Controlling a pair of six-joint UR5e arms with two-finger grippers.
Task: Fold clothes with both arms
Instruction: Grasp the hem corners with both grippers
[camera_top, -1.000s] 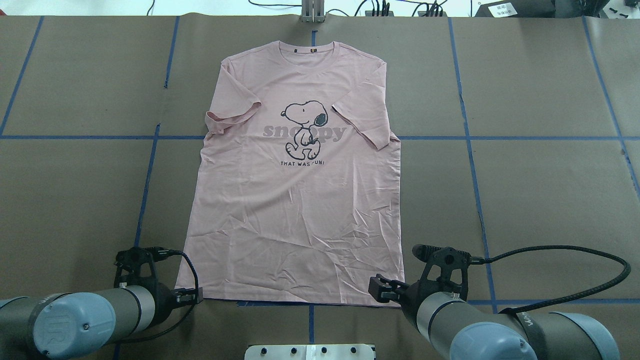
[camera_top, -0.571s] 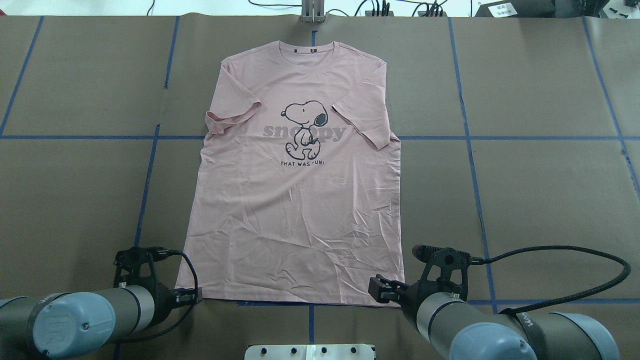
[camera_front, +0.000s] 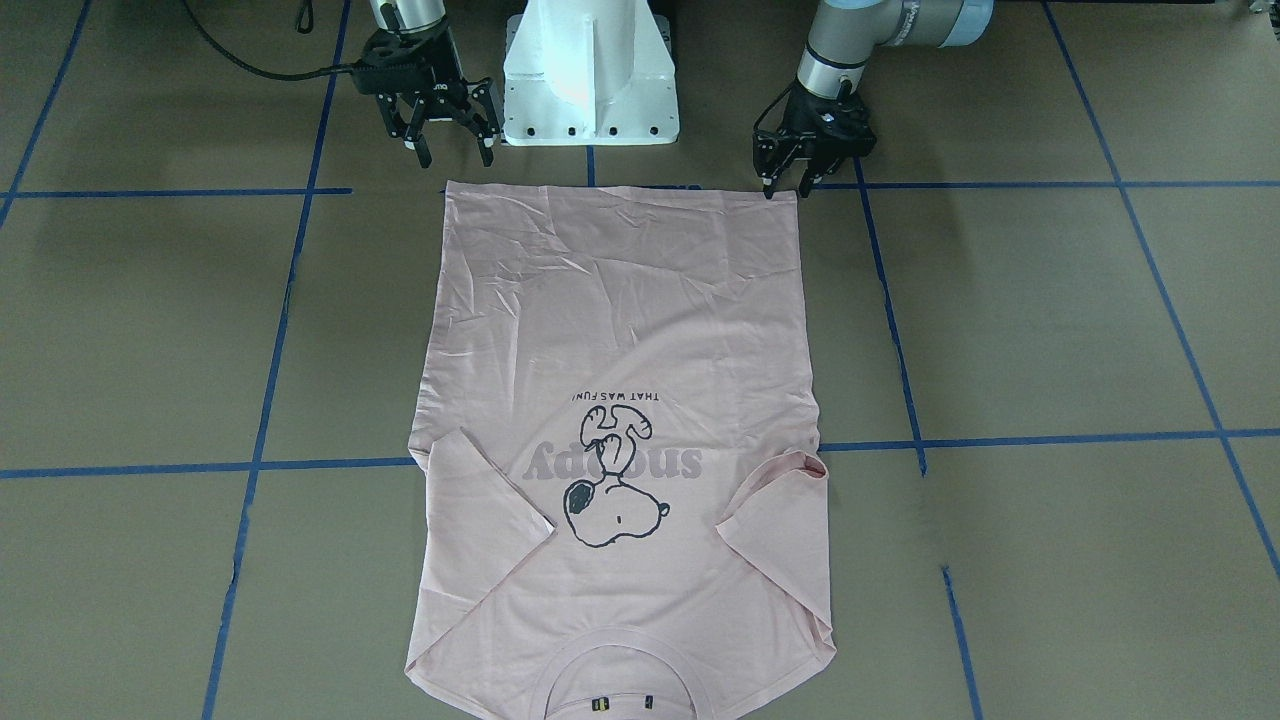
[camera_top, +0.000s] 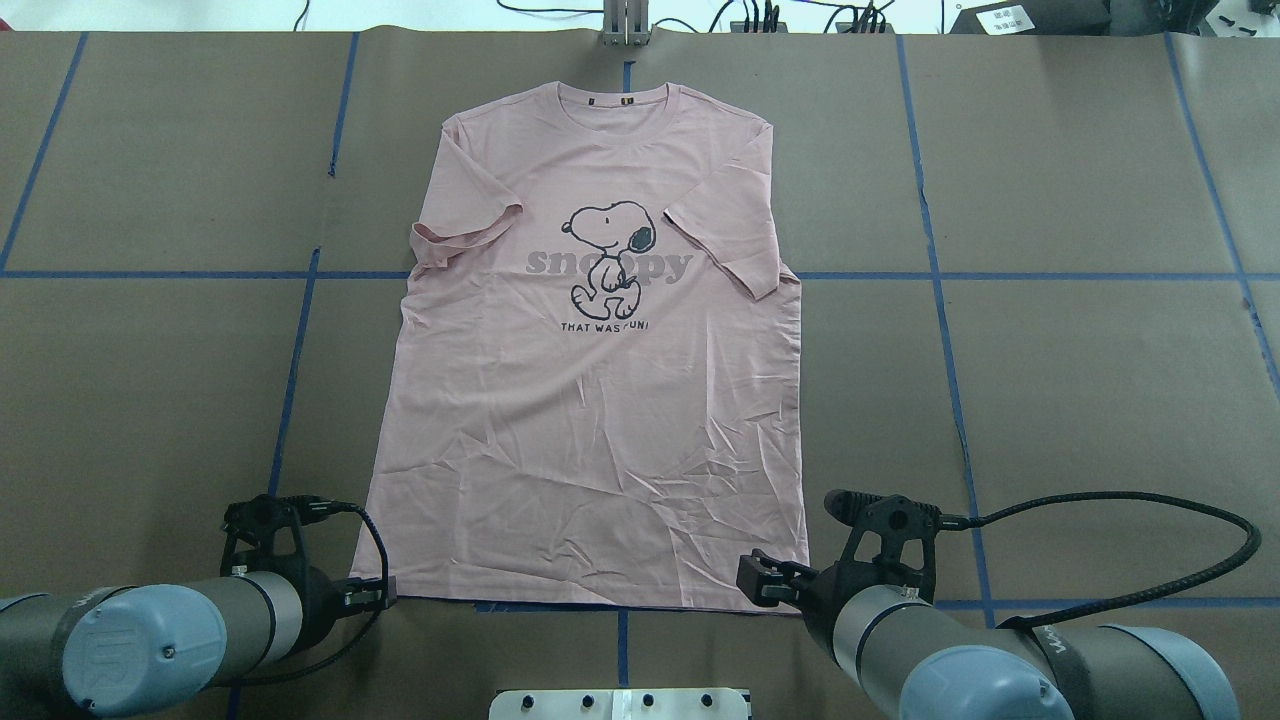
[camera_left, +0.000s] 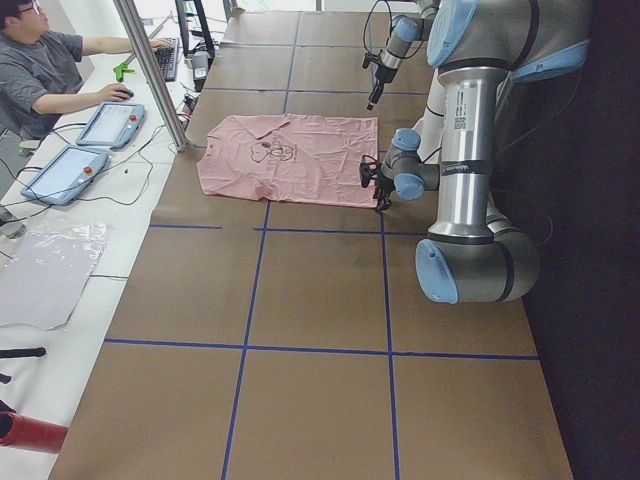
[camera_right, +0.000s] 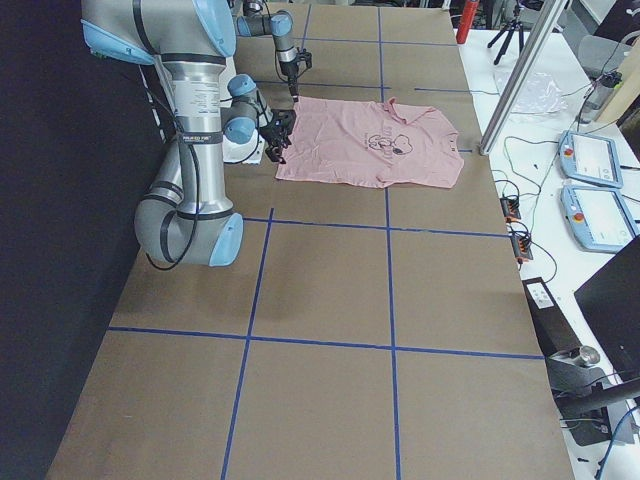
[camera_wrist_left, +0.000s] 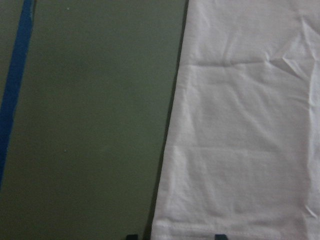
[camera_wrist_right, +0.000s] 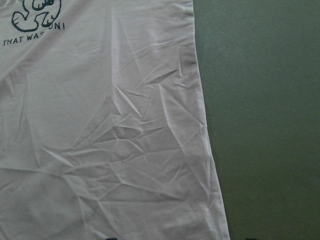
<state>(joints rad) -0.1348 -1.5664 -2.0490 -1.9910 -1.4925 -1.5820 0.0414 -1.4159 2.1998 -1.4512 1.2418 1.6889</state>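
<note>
Front view: shirt (camera_front: 620, 300) flat on tabletop (camera_front: 1050, 300), hem toward robot. Right claw (camera_front: 455, 158) spread wide, empty, beside one hem corner. Left claw (camera_front: 783, 188) part-open, empty, at the other. Overhead: light, limp, creased cloth, likely to sag; pinch the hem corners.

The shirt (camera_top: 590, 430) lies flat on the table (camera_top: 1080, 400), collar far from me, hem nearest me. My left gripper (camera_front: 785, 188) is at the hem's left corner, my right gripper (camera_front: 455, 155) near its right corner. My base (camera_front: 590, 80) stands behind the hem, between the two grippers.
</note>
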